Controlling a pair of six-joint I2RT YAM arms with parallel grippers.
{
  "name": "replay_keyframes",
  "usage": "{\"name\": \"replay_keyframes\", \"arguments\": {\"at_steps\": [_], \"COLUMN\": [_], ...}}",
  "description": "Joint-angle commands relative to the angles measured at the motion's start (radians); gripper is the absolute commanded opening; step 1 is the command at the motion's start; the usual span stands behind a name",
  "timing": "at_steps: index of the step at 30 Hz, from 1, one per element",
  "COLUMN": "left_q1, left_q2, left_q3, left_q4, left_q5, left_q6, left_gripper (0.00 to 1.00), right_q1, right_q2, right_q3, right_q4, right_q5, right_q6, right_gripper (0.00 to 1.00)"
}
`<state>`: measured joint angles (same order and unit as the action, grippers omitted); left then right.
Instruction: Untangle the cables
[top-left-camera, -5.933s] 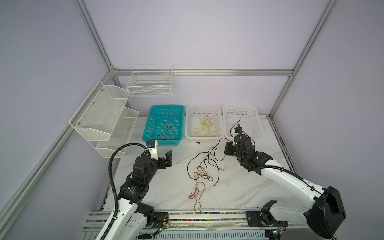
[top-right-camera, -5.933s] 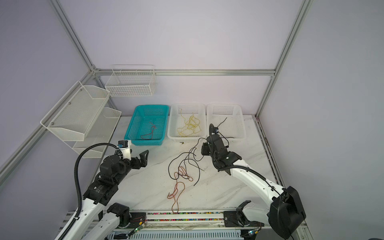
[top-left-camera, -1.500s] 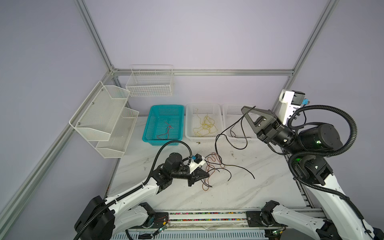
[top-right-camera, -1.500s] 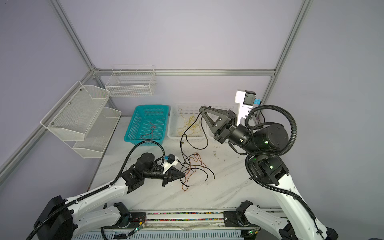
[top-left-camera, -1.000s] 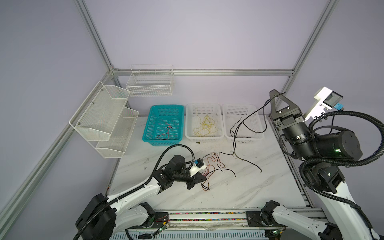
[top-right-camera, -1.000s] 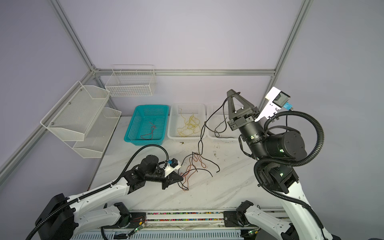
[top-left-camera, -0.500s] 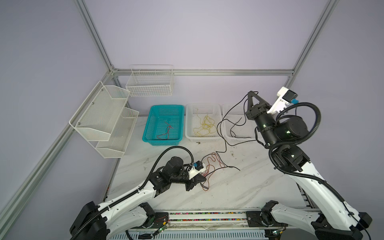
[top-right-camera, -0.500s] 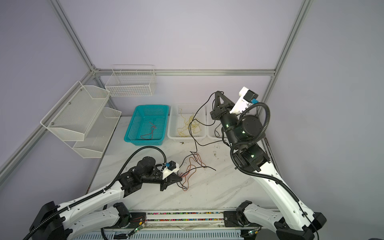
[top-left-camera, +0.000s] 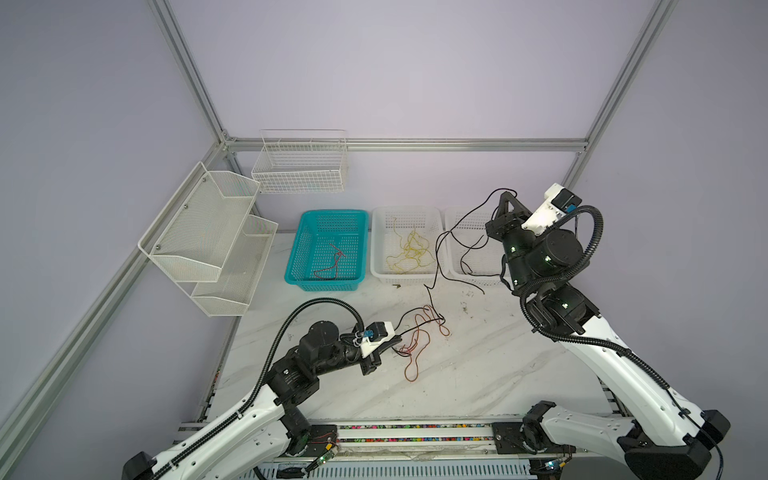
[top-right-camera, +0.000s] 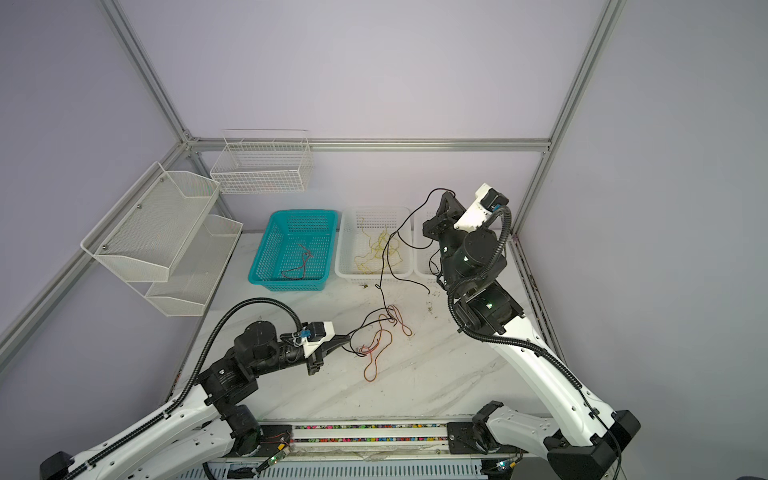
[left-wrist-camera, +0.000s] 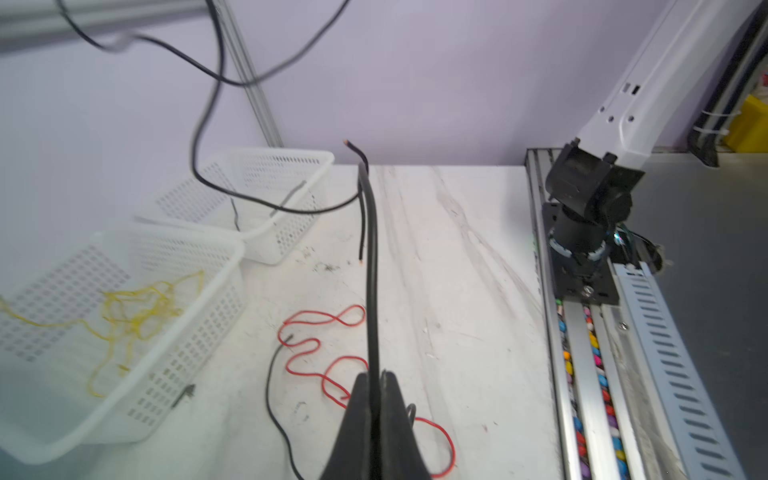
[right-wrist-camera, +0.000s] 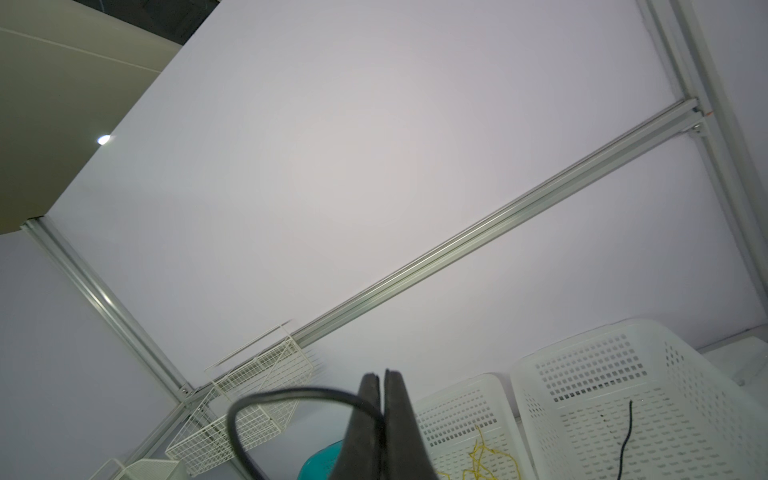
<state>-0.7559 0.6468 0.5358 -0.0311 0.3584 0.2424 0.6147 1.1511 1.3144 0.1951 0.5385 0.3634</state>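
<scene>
The white marbled worktop (top-left-camera: 478, 374) carries three perforated plastic baskets in a row along its back edge: a teal basket (top-left-camera: 334, 213) on the left, a white middle basket (top-left-camera: 405, 210) and a white right-hand basket (top-left-camera: 490, 279). The left gripper (top-left-camera: 397, 341) is held well above the middle of the worktop, its jaws closed tight on a strand of the thin black cables (top-left-camera: 436, 253). The right gripper (top-left-camera: 508, 195) is raised above the white right-hand basket, its jaws also pinched together on a black strand. The black cables hang from the raised gripper, loop across the white baskets and run down to the worktop near the left gripper. There they cross a red-orange cable (top-left-camera: 417, 345) lying in loose loops. A yellow cable (top-left-camera: 409, 253) sits bunched in the white middle basket, and a dark red cable (top-left-camera: 332, 264) lies in the teal basket.
</scene>
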Motion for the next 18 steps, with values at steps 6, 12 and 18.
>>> {"name": "replay_keyframes", "arguments": {"at_steps": [6,12,18], "left_q1": [-0.002,0.004,0.013], "left_q2": [-0.225,-0.341,-0.413], "left_q3": [-0.141,-0.189,-0.232], "left_q4": [0.265,0.38,0.452], "left_q5": [-0.143,-0.32,-0.449], "left_q6": [0.024,-0.049,-0.062], "left_gripper": [0.0,0.0,0.0], "right_q1": [-0.078,-0.131,-0.171], "right_q2": [0.083,0.116,0.138], "right_q3": [-0.044,-0.077,-0.083], "right_q4": [-0.042,-0.066,-0.11], "right_q5": [0.071,0.095,0.088], "right_q6": [0.031,0.048,0.086], "right_gripper": [0.0,0.0,0.0]}}
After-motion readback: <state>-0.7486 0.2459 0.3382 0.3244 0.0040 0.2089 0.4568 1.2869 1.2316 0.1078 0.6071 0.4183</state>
